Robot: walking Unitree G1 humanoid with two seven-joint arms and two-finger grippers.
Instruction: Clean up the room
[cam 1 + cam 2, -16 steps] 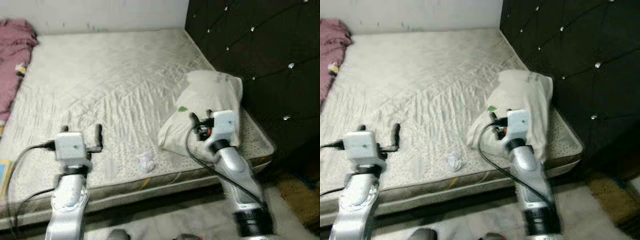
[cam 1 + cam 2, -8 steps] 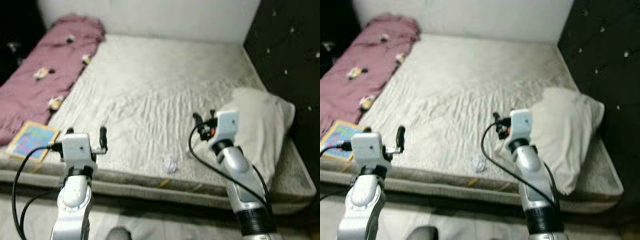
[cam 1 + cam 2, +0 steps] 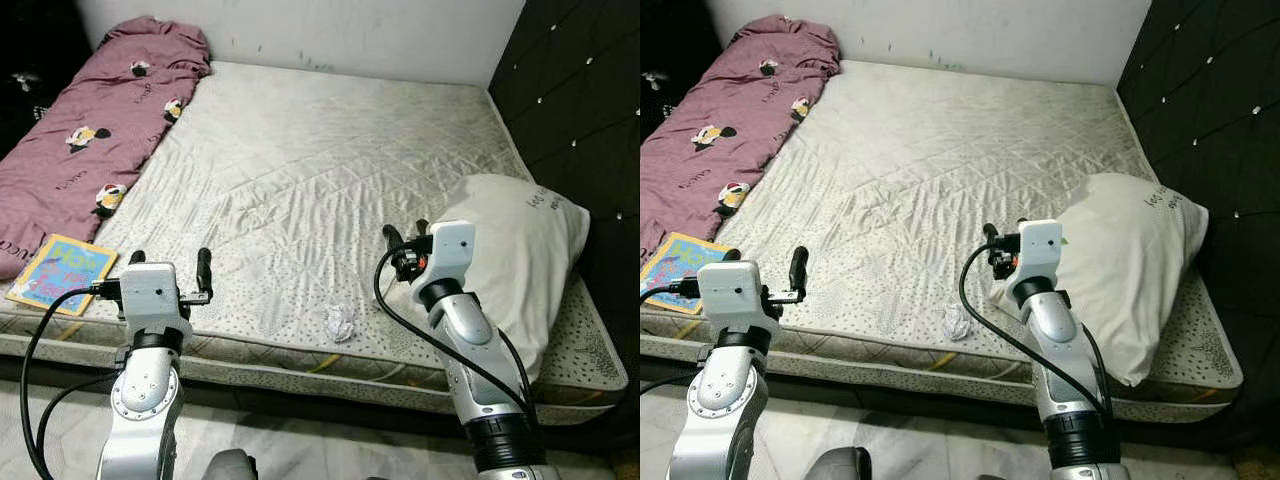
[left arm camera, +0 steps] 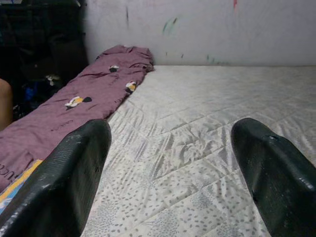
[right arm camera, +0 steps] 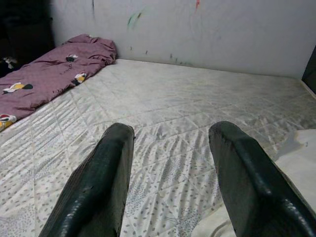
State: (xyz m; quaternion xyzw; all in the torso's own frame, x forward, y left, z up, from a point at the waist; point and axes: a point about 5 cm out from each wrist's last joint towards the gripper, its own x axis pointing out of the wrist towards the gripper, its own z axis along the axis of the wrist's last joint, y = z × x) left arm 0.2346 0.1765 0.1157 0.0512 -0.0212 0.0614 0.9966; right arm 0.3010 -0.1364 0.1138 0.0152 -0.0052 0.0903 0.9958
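The robot stands at the long side of a bed [image 3: 330, 150] whose grey quilted mattress is bare. The likely thing to clean up is a small crumpled paper ball [image 3: 341, 323]. It lies on the mattress close to the near edge, at about 6 o'clock on the bed, between the two arms.

The left claw [image 3: 167, 270] is held over the near edge at about 7 o'clock. Its two black fingers are spread wide apart and hold nothing. The right claw [image 3: 405, 238] is at about 5 o'clock, just beside a white pillow [image 3: 515, 260] that lies against the dark padded headboard [image 3: 575, 110]. Its fingers are also apart and empty.

At 9 to 11 o'clock a purple blanket [image 3: 85, 150] with small cartoon figures lies along the left side of the bed. A colourful book [image 3: 62, 273] rests at 8 o'clock near the corner, touching the blanket's edge.

I think the grasp of the paper is not yet begun. The risks are these. The ball is light and soft, so a finger arriving from the side could push it over the edge to the floor. If the claw comes down too deep, it may pinch the mattress cover together with the paper. The right arm is close to the pillow and could drag it when turning toward the ball.
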